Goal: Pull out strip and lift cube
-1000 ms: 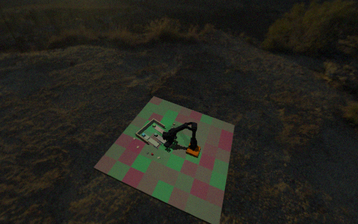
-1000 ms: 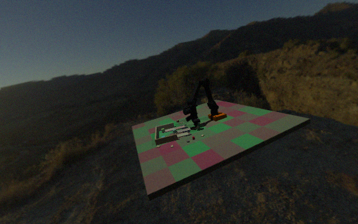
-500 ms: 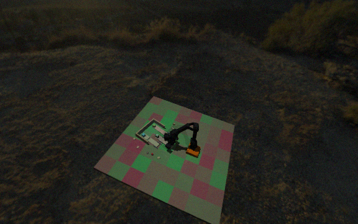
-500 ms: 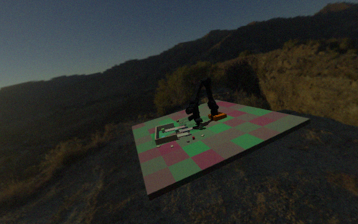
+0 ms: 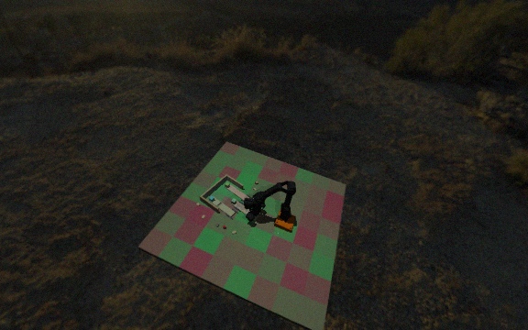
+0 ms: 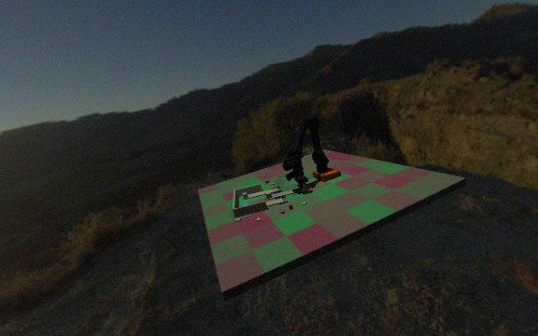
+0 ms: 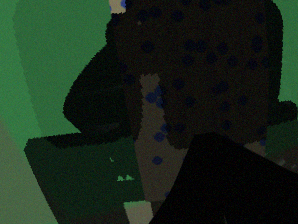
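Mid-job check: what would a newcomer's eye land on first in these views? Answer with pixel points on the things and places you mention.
Probably the pink-and-green checkered board [image 5: 264, 270] [image 6: 313, 239], bright against dark, scrubby ground. Next, the black arm [image 5: 288, 186] [image 6: 313, 123] arching up from its orange base [image 5: 284, 225] [image 6: 329, 175] on that board. Then the low-walled, open-sided frame [image 5: 210, 205] [image 6: 250, 209] in front of the arm, with pale strips reaching out of it.

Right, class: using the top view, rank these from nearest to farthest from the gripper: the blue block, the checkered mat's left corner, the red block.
1. Red block, outside the walled frame.
2. Blue block, inside the frame.
3. Mat's left corner, well beyond both blocks.
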`<state>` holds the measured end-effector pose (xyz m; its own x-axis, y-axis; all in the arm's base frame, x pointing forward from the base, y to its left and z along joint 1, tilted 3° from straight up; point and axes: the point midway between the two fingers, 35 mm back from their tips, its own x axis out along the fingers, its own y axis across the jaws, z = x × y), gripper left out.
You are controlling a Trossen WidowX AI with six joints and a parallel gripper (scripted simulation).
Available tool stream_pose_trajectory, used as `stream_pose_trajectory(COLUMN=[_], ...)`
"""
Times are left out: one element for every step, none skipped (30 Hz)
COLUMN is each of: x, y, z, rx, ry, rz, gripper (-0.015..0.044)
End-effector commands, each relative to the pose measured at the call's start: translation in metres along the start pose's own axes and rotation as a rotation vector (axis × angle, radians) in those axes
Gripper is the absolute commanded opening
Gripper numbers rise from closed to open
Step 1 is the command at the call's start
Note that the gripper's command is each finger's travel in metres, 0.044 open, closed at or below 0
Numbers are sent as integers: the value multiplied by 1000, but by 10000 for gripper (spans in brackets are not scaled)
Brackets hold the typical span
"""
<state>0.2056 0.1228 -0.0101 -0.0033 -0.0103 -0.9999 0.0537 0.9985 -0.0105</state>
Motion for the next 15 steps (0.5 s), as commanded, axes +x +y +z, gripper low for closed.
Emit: stream_pose_trajectory(x=[5,5,5,5,5,5,5,5,5,5,5,5,5,5,5], y=[-3,-3,-3,-3,-3,-3,-3,-3,-3,-3,-3,-3,-3,-3,-3], z=[-14,-16,-17,-19,-20,-21,-22,-22,-22,-22,-22,-22,-22,-22,-22], rx=[-2,-2,-2,-2,-2,-2,-2,-2,-2,-2,-2,-2,-2,-2,-2], ry=[32,32,32,32,32,32,32,32,32,32,32,32,32,32,32], rz=[-9,-9,-9,-9,-9,-9,-9,-9,-9,-9,-9,-9,-9,-9,-9], gripper=[0,0,0,0,0,0,0,0,0,0,0,0,0,0,0])
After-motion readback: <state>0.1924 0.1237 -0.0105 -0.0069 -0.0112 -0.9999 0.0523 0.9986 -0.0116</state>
